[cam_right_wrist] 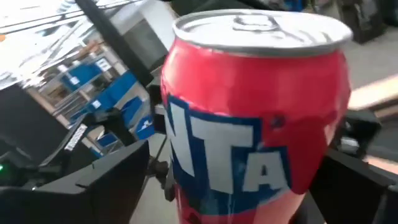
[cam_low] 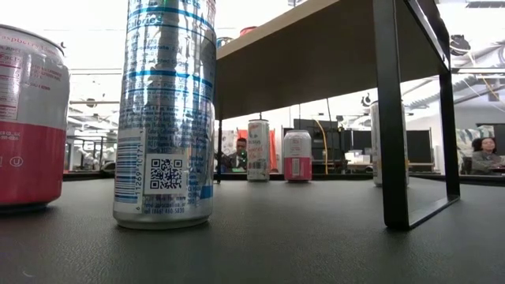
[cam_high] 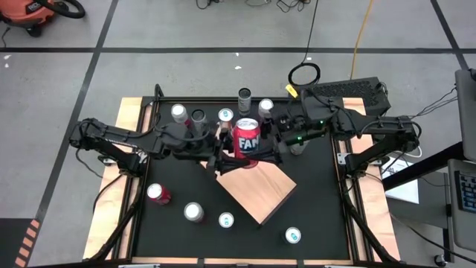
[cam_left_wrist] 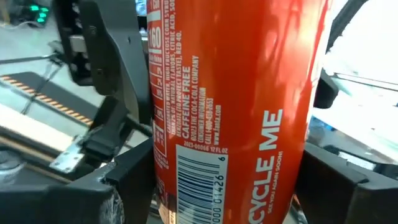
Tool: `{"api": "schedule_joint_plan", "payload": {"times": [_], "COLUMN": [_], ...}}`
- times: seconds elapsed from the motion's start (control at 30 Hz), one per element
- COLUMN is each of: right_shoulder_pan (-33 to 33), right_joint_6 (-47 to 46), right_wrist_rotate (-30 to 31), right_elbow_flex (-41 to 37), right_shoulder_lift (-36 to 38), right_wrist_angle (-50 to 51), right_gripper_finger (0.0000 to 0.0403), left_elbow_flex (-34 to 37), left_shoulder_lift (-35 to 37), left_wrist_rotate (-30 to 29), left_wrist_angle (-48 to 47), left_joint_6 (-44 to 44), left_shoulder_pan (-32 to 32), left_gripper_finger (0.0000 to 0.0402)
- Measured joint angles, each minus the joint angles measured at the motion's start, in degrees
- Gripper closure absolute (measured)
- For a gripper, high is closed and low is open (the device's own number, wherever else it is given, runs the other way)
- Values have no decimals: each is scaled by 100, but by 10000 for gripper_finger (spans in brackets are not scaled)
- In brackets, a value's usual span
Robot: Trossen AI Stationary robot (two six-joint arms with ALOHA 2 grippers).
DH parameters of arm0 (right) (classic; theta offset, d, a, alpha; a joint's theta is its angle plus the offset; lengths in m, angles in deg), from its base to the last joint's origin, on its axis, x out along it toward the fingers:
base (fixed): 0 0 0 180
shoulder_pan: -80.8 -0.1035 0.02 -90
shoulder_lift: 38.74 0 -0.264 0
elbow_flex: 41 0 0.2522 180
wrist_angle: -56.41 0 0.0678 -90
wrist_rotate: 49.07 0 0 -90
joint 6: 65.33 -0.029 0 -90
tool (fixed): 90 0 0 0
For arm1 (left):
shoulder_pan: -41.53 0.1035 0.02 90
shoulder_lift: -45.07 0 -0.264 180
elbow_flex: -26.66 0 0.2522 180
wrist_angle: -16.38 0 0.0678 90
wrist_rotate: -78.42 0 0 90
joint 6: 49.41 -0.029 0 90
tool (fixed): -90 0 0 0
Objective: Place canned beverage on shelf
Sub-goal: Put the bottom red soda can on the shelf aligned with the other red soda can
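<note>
Standing nearest, on the black table [cam_high: 320, 193] in front of the shelf [cam_high: 260, 190]: four loose cans, a red one [cam_high: 158, 193] off to the shelf's left, two silver ones [cam_high: 193, 212] [cam_high: 226, 219] just before its front edge, another [cam_high: 293, 235] before its right corner.

Hovering at the shelf's far corner, upright between both arms: the red canned beverage [cam_high: 247, 135]. Impossible to tell whether resting on the wood or just above it.

Clamping that can from the shelf's left side: the left gripper [cam_high: 223, 151], fingers [cam_left_wrist: 134, 180] pressing against both flanks of the can, about halfway spread.

Flanking the same can from the shelf's right side: the right gripper [cam_high: 269, 137], fingers [cam_right_wrist: 112, 180] closed on it too.

Waiting beyond the shelf, along the table's far edge: a row of five more cans [cam_high: 178, 113].
</note>
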Motion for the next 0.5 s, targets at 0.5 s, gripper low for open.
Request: {"api": "schedule_joint_plan", "payload": {"times": [0.5], "right_shoulder_pan": [-69], "right_joint_6": [308], "right_wrist_rotate": [18], "right_elbow_flex": [-4], "right_shoulder_lift": [-89], "right_wrist_angle": [-515], "right_gripper_finger": [54], "left_elbow_flex": [-9], "left_shoulder_lift": [-50], "left_wrist_rotate": [409], "left_wrist_angle": [486], "left_joint_6": [-114], "left_shoulder_pan": [68], "left_gripper_finger": [100]}}
